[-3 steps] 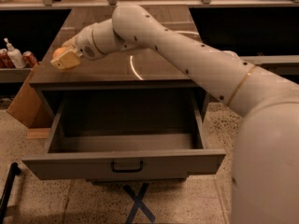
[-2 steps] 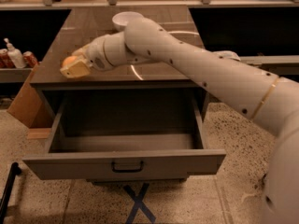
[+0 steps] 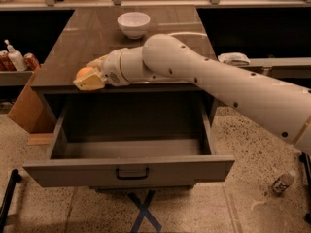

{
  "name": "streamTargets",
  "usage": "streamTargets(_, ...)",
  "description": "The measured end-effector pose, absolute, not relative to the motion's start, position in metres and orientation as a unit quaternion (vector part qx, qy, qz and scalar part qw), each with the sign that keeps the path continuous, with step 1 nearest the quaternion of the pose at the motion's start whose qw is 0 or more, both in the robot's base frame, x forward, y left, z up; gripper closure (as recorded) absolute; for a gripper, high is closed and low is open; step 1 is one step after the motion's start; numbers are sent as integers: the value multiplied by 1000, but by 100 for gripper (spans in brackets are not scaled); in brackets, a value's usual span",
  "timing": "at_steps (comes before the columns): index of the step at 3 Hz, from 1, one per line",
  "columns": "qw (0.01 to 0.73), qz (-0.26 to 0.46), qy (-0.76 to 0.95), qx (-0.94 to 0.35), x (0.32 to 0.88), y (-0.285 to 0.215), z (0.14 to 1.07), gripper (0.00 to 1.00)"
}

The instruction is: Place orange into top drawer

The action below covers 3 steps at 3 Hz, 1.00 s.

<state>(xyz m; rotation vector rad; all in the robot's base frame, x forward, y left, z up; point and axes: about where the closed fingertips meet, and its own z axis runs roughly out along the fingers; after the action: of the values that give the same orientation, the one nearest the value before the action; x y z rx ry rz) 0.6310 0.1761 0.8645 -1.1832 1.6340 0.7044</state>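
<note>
Camera view: end effector clamped on the orange, fruit showing between its fingers. Position: front left edge of the desk, just above the rear left of the top drawer, which stands pulled out. White bowl at the desk's far side, well apart.

Gripper pale cream, left of centre, clasped round bright-orange orange. Arm white, small dark dots. Top drawer grey-brown, handle dark. Countertop brown, wood-grained. Bowl white. Floor beige, dark-speckled; tape cross blue.
</note>
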Motion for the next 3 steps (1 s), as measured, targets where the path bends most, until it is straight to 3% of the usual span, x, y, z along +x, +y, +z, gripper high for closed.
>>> streamTargets(2, 497, 315, 660, -467, 583, 153, 872, 100)
streamTargets(3, 468, 328, 676, -464, 556, 137, 853, 100)
